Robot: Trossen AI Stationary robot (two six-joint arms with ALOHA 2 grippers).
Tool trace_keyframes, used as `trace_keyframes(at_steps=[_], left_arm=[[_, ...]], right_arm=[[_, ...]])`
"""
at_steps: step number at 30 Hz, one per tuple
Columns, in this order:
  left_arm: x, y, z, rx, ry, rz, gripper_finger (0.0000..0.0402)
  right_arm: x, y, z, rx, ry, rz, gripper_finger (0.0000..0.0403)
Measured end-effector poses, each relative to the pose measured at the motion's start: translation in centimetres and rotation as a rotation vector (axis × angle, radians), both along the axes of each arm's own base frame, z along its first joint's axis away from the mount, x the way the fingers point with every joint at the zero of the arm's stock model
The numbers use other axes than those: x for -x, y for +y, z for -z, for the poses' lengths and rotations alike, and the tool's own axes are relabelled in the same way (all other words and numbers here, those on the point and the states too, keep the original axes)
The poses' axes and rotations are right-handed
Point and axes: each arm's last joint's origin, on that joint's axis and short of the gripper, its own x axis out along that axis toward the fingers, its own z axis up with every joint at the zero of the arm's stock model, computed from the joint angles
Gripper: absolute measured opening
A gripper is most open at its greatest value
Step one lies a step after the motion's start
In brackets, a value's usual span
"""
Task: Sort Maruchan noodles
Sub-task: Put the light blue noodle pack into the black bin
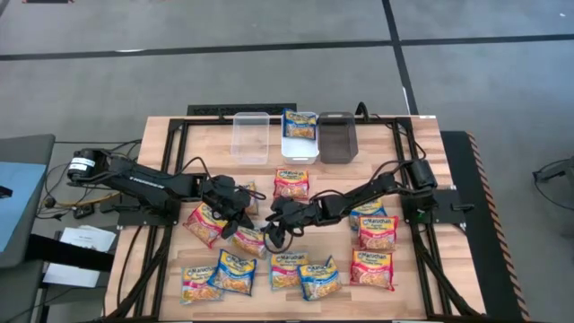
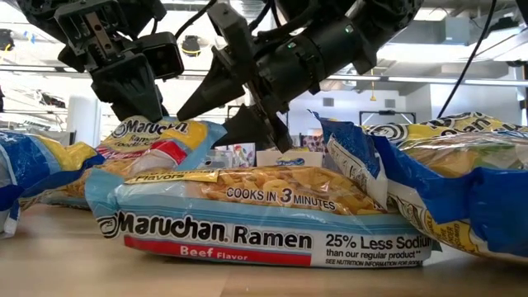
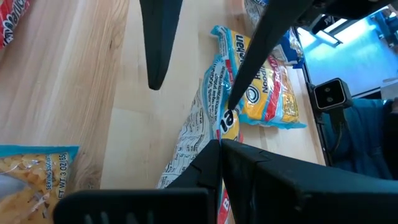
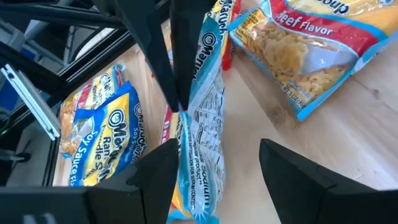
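**Both hands meet over one blue packet**

Wooden surface (image 1: 421, 161) is littered with Maruchan noodles (image 1: 296, 269). Well in front of the white bin (image 1: 300, 151), the left hand (image 1: 244, 213) pinches a blue packet (image 4: 202, 124) upright on edge, while the right hand (image 1: 280, 235) sits spread wide beside it.

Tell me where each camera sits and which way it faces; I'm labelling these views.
High: above the table, facing down at a slant; shows both arms, left gripper, right gripper.
Low: at tabletop height, facing level across the beef packet; both grippers overhead.
Left wrist: on the left arm, looking past its shut fingers at the pinched packet.
Right wrist: on the right arm, past its open fingers.
Both wrist views share the pinched packet.
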Motion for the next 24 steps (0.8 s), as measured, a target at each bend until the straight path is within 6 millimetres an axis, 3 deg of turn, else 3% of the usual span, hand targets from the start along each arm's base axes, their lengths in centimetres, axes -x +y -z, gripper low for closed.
trace_keyframes(at_steps=[24], left_arm=[[0.0, 0.0, 0.0, -0.007, -0.005, 0.004, 0.0]], right_arm=[[0.2, 1.2, 0.0, -0.008, 0.005, -0.028, 0.0249]])
